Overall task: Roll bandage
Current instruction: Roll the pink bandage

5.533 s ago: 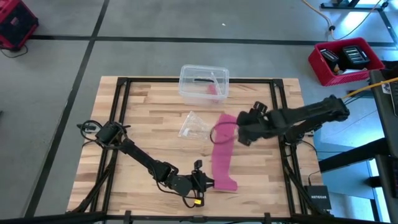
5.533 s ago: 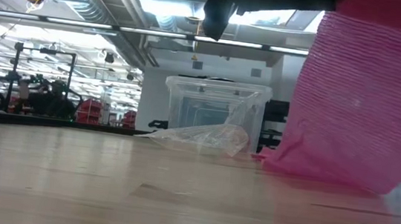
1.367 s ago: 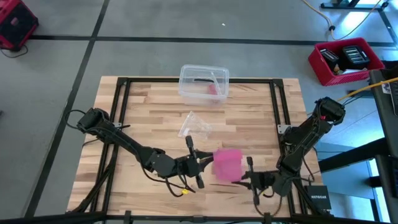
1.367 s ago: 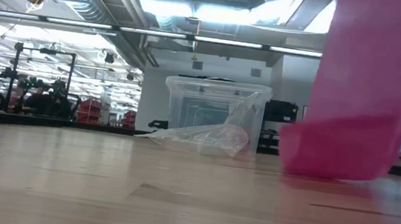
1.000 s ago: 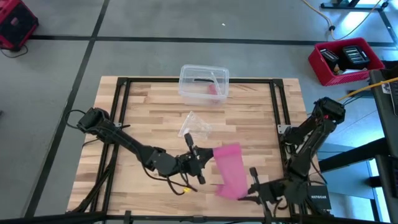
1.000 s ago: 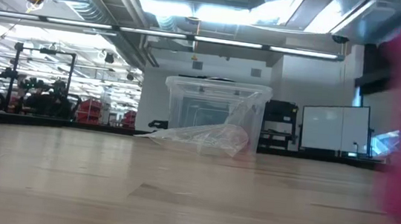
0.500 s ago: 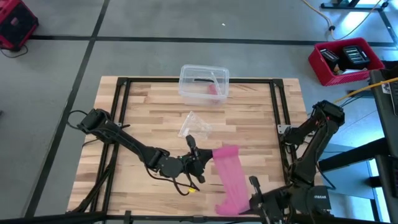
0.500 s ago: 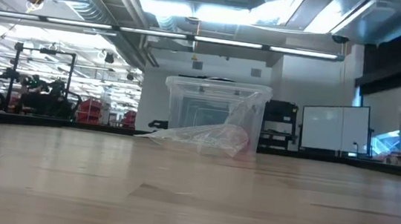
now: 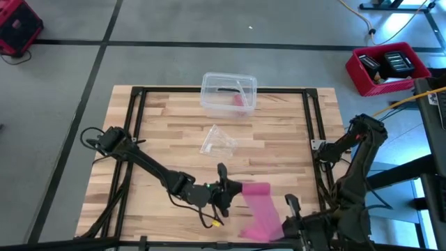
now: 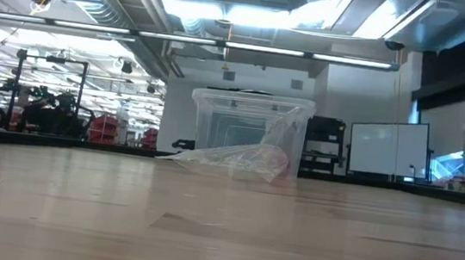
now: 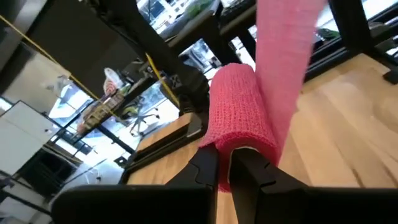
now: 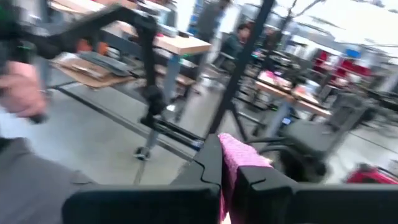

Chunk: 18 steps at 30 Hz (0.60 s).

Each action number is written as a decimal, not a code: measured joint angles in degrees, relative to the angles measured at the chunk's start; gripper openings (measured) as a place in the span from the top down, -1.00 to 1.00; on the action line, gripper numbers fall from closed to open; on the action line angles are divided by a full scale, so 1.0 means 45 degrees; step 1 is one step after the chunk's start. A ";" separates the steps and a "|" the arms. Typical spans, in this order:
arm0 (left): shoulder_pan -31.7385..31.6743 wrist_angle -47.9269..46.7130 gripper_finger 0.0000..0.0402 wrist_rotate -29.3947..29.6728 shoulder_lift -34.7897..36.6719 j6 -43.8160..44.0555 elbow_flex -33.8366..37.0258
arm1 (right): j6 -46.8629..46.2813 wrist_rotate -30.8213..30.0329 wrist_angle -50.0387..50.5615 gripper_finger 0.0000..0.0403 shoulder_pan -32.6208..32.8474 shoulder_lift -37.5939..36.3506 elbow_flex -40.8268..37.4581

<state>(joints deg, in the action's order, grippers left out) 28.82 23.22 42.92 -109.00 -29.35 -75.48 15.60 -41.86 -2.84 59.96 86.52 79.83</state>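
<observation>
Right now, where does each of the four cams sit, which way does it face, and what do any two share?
High: overhead, straight down; both arms, long pink fabric bandage, clear plastic box.
Low: table height, level across the wooden table; no arm; box and clear plastic wrapper.
Left wrist: past the left gripper, shut on the bandage.
Right wrist: past the right gripper, shut on the bandage's other end.
Shared: both wrist views show the bandage.

The left claw (image 11: 225, 163) pinches the rolled end of the pink bandage (image 11: 239, 109) above the wooden table (image 11: 348, 137).
</observation>
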 joint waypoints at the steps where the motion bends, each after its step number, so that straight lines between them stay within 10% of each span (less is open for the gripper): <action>1: 0.0048 -0.0006 0.94 -0.0002 -0.0028 -0.0003 0.0000 | 0.0086 -0.0338 0.0196 0.98 -0.0005 0.0000 0.0227; 18: 0.0893 -0.0714 0.94 -0.2915 -0.0024 0.1114 -0.0024 | 0.1442 -0.4533 0.2928 0.98 -0.0263 -0.0247 0.2337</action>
<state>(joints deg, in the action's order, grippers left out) 32.84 20.01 29.80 -109.11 -24.34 -75.59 22.09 -62.26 10.34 58.78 85.41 90.35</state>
